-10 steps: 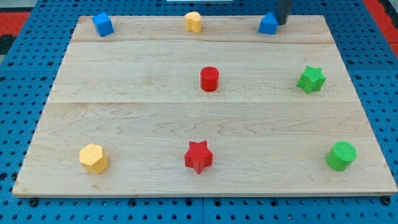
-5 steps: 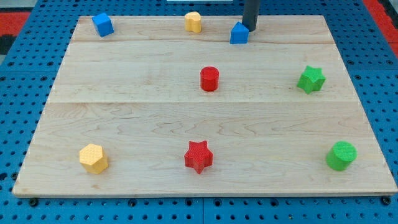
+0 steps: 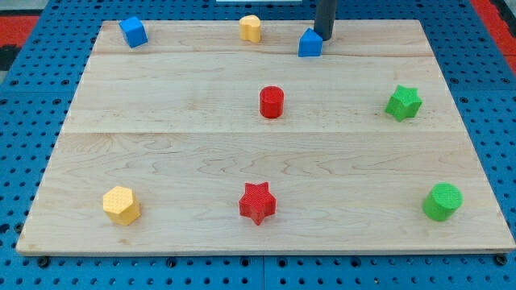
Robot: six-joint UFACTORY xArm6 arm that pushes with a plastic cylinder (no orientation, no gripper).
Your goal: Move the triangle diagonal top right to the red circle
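The blue triangle block (image 3: 310, 43) sits near the top edge of the wooden board (image 3: 161, 153), up and to the right of the red circle block (image 3: 272, 102). My tip (image 3: 324, 37) is at the triangle's upper right side, touching or almost touching it. The rod rises straight out of the view's top.
A blue cube (image 3: 133, 32) lies at the top left and a yellow block (image 3: 251, 27) at top centre. A green star (image 3: 403, 103) is at the right, a green circle (image 3: 443, 201) at bottom right, a red star (image 3: 257, 202) at bottom centre, a yellow hexagon (image 3: 121, 205) at bottom left.
Over the past second my tip pushed the blue triangle leftward along the top edge, closer to above the red circle. In the last half second nothing moved.
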